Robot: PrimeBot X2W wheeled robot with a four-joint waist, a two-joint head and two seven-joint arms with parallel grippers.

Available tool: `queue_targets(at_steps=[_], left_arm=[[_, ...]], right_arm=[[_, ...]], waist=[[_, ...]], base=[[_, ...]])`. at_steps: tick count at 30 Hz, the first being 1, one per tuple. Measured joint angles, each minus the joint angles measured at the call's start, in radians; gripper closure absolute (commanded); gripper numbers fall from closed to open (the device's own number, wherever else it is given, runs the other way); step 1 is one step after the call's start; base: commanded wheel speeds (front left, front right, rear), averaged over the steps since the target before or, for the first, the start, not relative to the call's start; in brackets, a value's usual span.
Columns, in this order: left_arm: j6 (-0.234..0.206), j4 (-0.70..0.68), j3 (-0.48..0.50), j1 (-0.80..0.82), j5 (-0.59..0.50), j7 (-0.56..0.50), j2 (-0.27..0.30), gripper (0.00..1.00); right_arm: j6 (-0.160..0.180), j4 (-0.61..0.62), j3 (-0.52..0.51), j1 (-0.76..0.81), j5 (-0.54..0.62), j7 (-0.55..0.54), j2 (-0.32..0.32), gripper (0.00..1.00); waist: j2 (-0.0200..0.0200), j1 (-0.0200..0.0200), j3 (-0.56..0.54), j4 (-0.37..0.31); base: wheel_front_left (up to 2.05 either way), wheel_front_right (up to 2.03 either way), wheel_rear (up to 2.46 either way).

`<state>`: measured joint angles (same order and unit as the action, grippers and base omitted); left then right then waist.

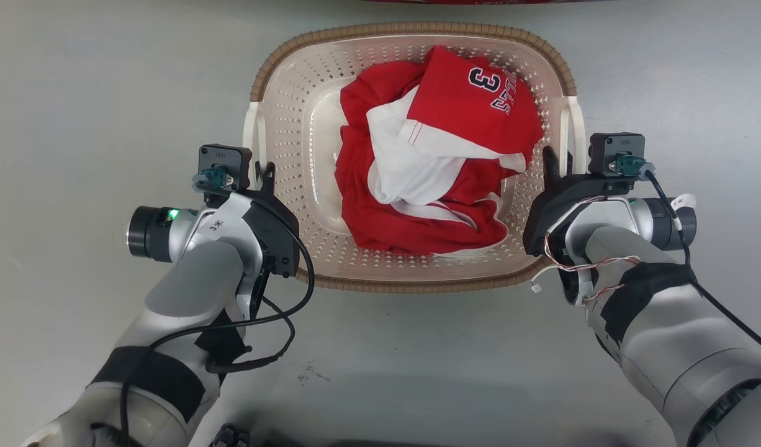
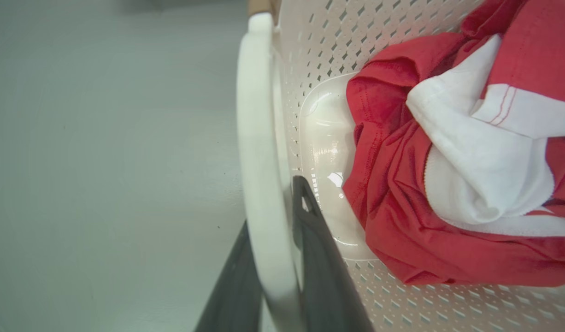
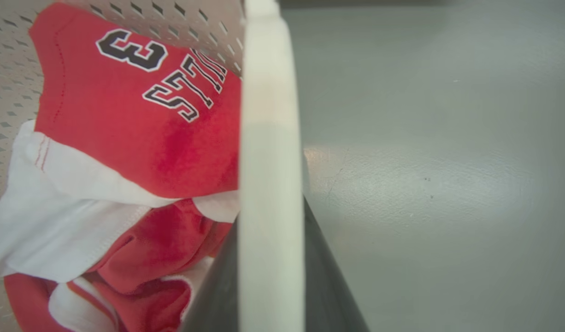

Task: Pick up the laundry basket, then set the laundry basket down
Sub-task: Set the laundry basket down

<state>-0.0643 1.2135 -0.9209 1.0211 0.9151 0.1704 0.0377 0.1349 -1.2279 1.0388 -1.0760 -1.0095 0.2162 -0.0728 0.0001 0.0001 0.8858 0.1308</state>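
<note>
My left gripper point(image 2: 273, 207) has its two dark fingers point(image 2: 310, 240) only narrowly apart, one on each side of the white left handle point(image 2: 259, 138) of the laundry basket point(image 1: 411, 30), and they press on it. My right gripper point(image 3: 271, 240) holds the white right handle point(image 3: 269, 115) in the same way, closed on it from both sides. The basket is between my two grippers, its cream wall just inside each one. In it, between the grippers, lies a crumpled red and white jersey point(image 1: 442, 161). Outside each gripper is grey floor point(image 1: 107, 93); I cannot tell if the basket touches it
</note>
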Motion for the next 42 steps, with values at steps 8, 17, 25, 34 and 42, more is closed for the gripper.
queue_targets(at_steps=[8,17,25,34,42], left_arm=[[0.000,0.005,-0.001,0.002,-0.001,0.016,-0.001,1.00],[0.000,0.012,0.001,0.022,-0.002,0.031,-0.006,0.00],[-0.006,0.023,0.007,0.020,-0.001,0.043,-0.007,0.00],[-0.006,0.034,0.015,0.011,0.006,0.053,-0.007,0.00],[-0.006,0.035,0.034,-0.021,0.009,0.070,-0.007,0.00]], right_arm=[[0.000,0.002,0.003,0.000,0.000,0.005,0.000,0.82],[-0.003,0.006,0.014,0.000,0.009,0.014,0.004,0.00],[-0.003,-0.004,0.015,-0.001,0.010,0.015,0.004,0.00],[-0.003,-0.011,0.014,0.000,0.013,0.023,0.004,0.00],[-0.003,-0.015,0.005,0.004,0.015,0.032,0.004,0.00]], waist=[[0.0000,0.0000,0.005,0.001],[-0.0001,-0.0002,0.004,0.001],[0.0000,-0.0002,-0.013,0.002],[-0.0001,-0.0002,-0.062,-0.001],[0.0000,-0.0002,-0.131,-0.009]], base=[[0.00,0.00,0.00],[0.00,0.00,0.00],[0.00,0.00,0.00],[0.00,0.00,0.00],[0.00,0.00,0.00]])
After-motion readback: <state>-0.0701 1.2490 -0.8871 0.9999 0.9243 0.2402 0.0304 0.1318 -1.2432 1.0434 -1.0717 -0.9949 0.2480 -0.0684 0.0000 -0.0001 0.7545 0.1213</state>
